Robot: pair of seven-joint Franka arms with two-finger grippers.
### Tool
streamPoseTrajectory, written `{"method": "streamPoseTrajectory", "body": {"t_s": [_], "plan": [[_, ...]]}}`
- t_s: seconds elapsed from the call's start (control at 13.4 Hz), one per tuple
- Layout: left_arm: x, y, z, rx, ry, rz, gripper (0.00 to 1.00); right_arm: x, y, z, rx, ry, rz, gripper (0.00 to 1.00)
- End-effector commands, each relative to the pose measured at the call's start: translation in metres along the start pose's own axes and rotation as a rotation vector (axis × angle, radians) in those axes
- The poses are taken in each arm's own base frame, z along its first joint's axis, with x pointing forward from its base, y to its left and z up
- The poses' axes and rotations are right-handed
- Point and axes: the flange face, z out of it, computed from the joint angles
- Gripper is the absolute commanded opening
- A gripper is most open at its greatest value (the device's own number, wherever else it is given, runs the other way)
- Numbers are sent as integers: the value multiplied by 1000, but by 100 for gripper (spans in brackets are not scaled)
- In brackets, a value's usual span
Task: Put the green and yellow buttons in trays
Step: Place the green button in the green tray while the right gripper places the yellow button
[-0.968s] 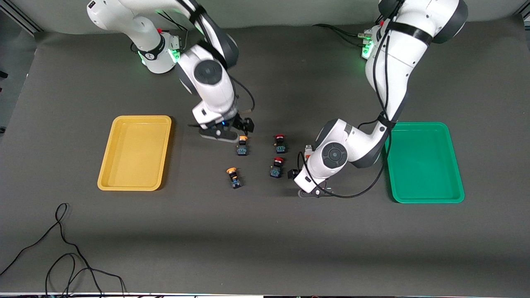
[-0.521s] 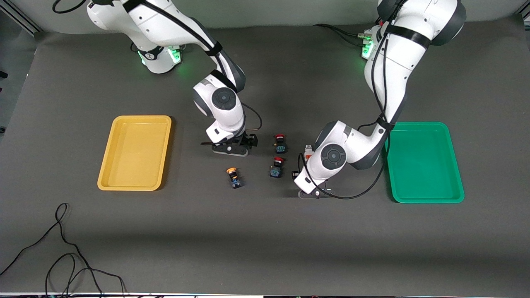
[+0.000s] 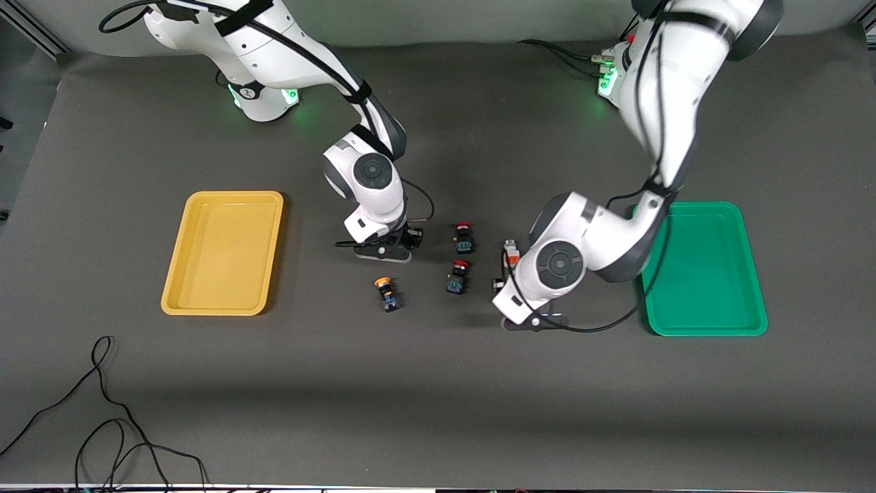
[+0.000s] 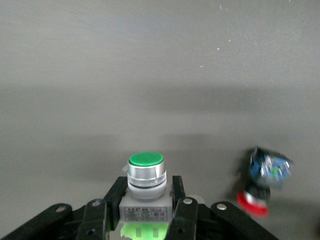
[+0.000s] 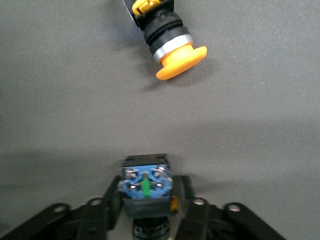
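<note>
Front view, from the right arm's end: yellow tray [image 3: 222,253] empty; right pincer [image 3: 402,241] low on the worktop [image 3: 438,397], its load hidden there. Right wrist view shows it closing on a black-bodied button [image 5: 146,192]. Left pincer [image 4: 145,212] grips a green-capped button [image 4: 145,172]. Green tray [image 3: 705,270] empty.

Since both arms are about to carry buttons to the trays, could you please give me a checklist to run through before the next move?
1. Left gripper shut on green button: ok.
2. Right gripper shut on yellow button: not yet.
3. Held buttons lifted off the table: cannot tell.
4. Red-capped switches apart from both grippers: ok.
5. Green tray at the left arm's end, yellow tray at the right arm's end: ok.
6. Second yellow button apart from right gripper: ok.
</note>
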Motion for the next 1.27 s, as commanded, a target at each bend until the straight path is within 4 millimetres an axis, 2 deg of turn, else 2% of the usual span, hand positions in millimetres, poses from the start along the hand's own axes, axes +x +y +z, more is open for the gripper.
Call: {"method": "streamPoseTrajectory", "body": {"t_s": [0.0, 0.07, 0.22, 0.3, 0.37, 0.52, 0.6, 0.67, 0.74, 0.89, 1.04, 1.12, 1.19], "plan": [[-13, -72, -94, 52, -38, 89, 0, 13, -2, -25, 1, 19, -45, 24], [-12, -110, -117, 59, -72, 149, 0, 19, -6, -39, -21, 3, -49, 24], [1, -193, -137, 44, -103, 256, 0, 31, -15, -85, -56, -21, -44, 24], [6, -221, -136, 37, -109, 301, 0, 36, -16, -108, -65, -34, -58, 24], [13, -253, -129, 69, -108, 333, 0, 42, -8, -127, -79, -48, -90, 24], [25, -309, -111, 95, -81, 413, 0, 72, 32, -162, -80, -69, -137, 24], [30, -344, -101, 80, -65, 453, 0, 91, 61, -176, -69, -85, -158, 24], [32, -369, -90, 71, -52, 475, 0, 111, 94, -186, -71, -99, -188, 24], [31, -380, -72, 68, -44, 479, 0, 132, 139, -192, -64, -120, -243, 24], [25, -400, -27, 104, -3, 484, 0, 160, 237, -190, 25, -157, -316, 24], [12, -412, 25, 103, 70, 498, 0, 177, 329, -176, 30, -162, -367, 24], [5, -420, 41, 99, 93, 502, 0, 180, 366, -160, 21, -140, -402, 24], [1, -427, 50, 95, 101, 507, 0, 175, 399, -135, 29, -103, -409, 24]]}}
